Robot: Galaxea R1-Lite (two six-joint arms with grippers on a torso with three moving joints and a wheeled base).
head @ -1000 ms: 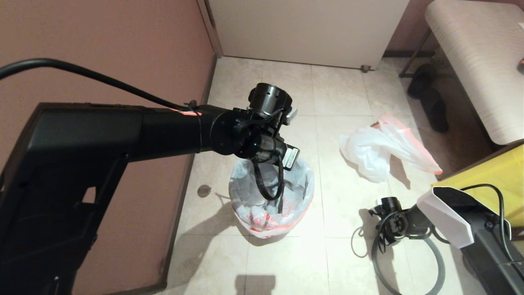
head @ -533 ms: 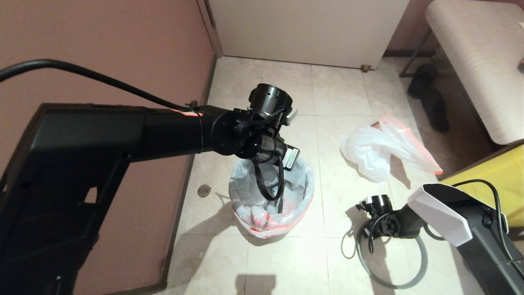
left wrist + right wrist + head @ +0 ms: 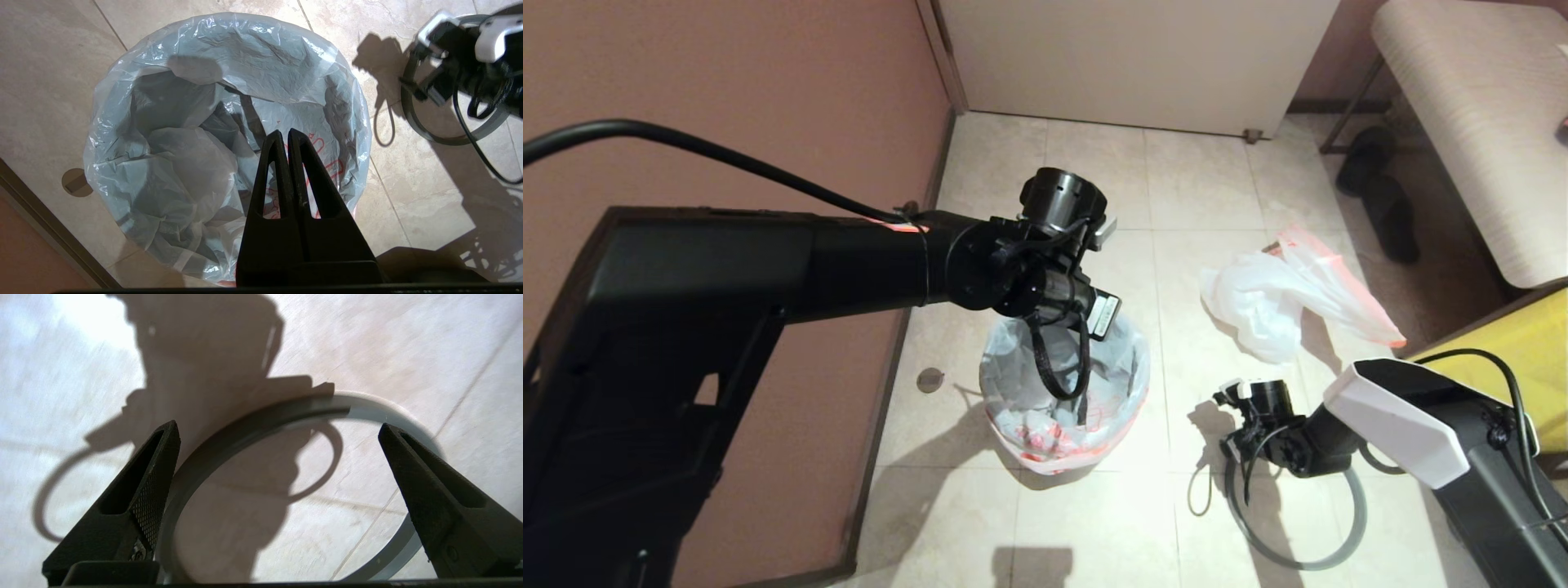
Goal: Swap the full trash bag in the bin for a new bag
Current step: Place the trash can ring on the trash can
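Observation:
The new bag (image 3: 1066, 400), white with red print, is draped open over the bin, which it hides. My left gripper (image 3: 284, 132) hangs shut and empty just above the bag's (image 3: 229, 114) open mouth. The full trash bag (image 3: 1278, 298), white with pink-red handles, lies crumpled on the tiles to the right. The grey ring rim (image 3: 1298, 559) lies flat on the floor near it. My right gripper (image 3: 278, 426) hovers low over the ring (image 3: 261, 416), open wide, with one finger (image 3: 151, 490) close to the ring's edge and nothing held.
A pink wall (image 3: 727, 82) runs along the left, with a floor drain (image 3: 929, 380) beside the bin. A big yellow bag (image 3: 1503, 343) and a bench (image 3: 1478, 122) stand at the right, with dark slippers (image 3: 1380, 196) under the bench. A white door (image 3: 1135, 57) closes the back.
My right arm has swung left and a little farther from me, and the grey ring has shifted left with it. The left arm and both bags have not moved.

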